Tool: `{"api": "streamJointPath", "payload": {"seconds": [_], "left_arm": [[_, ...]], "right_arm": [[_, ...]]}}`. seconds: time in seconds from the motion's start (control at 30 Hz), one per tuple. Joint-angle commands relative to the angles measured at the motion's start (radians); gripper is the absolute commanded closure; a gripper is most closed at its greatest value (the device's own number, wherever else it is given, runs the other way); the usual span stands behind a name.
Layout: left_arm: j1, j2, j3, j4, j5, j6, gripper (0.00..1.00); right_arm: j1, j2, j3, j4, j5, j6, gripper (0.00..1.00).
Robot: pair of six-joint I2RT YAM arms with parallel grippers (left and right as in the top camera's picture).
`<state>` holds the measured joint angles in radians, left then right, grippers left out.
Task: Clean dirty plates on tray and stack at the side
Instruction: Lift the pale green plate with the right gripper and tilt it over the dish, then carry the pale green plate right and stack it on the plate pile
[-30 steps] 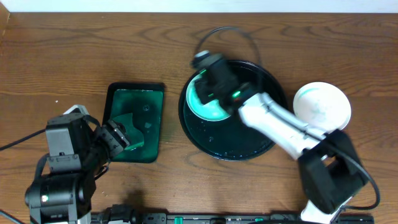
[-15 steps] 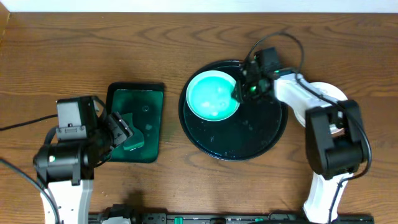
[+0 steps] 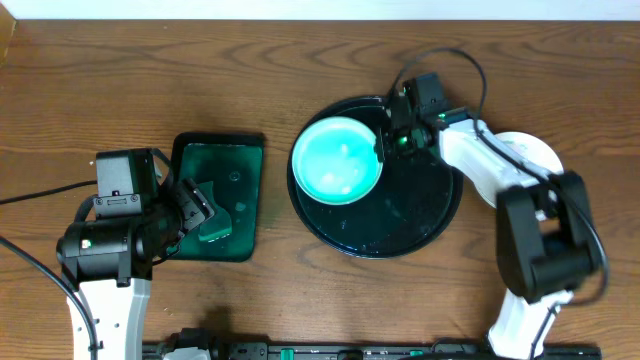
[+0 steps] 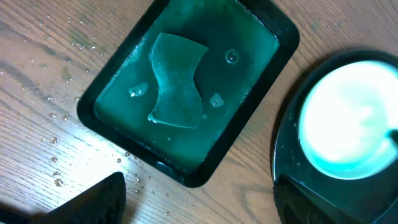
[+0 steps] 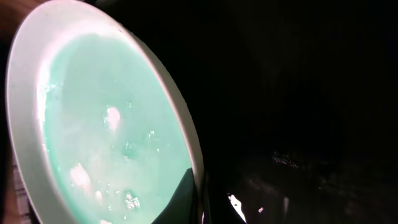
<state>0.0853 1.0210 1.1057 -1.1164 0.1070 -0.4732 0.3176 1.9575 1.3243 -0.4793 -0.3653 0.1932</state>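
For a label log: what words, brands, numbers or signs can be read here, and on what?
None readable. The dirty plate, the round tray and the rectangular tray bear no text; marks on the rail at the bottom edge are too small to read.

The worktop [image 3: 200,80] was dark brown wood, and its grain ran in long wavy bands along its length. Light fell evenly from above, soft, and left only a dull sheen on the boards. Along the far edge ran a pale, near-white strip [image 3: 320,8]; whether it was wall or floor could not be told. A black rail [image 3: 400,352] lined the near edge. In the left wrist view small water drops [image 4: 57,182] lay scattered on the wood, which looked lighter and greyer there.
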Motion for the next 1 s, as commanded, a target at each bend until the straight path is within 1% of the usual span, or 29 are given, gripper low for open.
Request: {"api": "streamJointPath", "payload": {"seconds": [0.0,0.1,0.17,0.3,0.4,0.5,0.57,0.7,0.83,0.97], "left_arm": [[0.004,0.0,0.013,-0.002,0.01,0.009,0.23],[0.004,0.0,0.013,-0.002,0.01,0.01,0.23],[0.004,0.0,0.013,-0.002,0.01,0.01,0.24],[0.004,0.0,0.013,-0.008,0.021,0.01,0.23],[0.004,-0.003,0.013,-0.02,0.036,0.01,0.24],[0.004,-0.006,0.013,-0.037,0.04,0.01,0.24],[0.004,-0.005,0.013,-0.056,0.04,0.01,0.23],[0.004,-0.005,0.013,-0.072,0.039,0.014,0.24],[0.004,-0.005,0.013,-0.072,0.039,0.021,0.23],[0.004,-0.005,0.013,-0.072,0.039,0.032,0.23]], "right_arm": [[0.053,-0.143,0.006,0.04,0.002,-0.051,0.99],[0.127,-0.18,0.006,0.126,0.016,-0.052,0.99],[0.194,-0.183,0.006,0.209,0.064,-0.053,0.99],[0.32,-0.146,0.006,0.349,0.251,-0.06,0.99],[0.41,-0.091,0.006,0.467,0.388,-0.114,0.99],[0.491,-0.034,0.006,0.605,0.542,-0.201,0.99],[0.541,-0.025,0.006,0.694,0.651,-0.297,0.99],[0.599,-0.042,0.006,0.791,0.792,-0.435,0.99],[0.647,-0.047,0.006,0.875,0.932,-0.541,0.99],[0.683,-0.064,0.006,0.945,1.006,-0.649,0.99]]}}
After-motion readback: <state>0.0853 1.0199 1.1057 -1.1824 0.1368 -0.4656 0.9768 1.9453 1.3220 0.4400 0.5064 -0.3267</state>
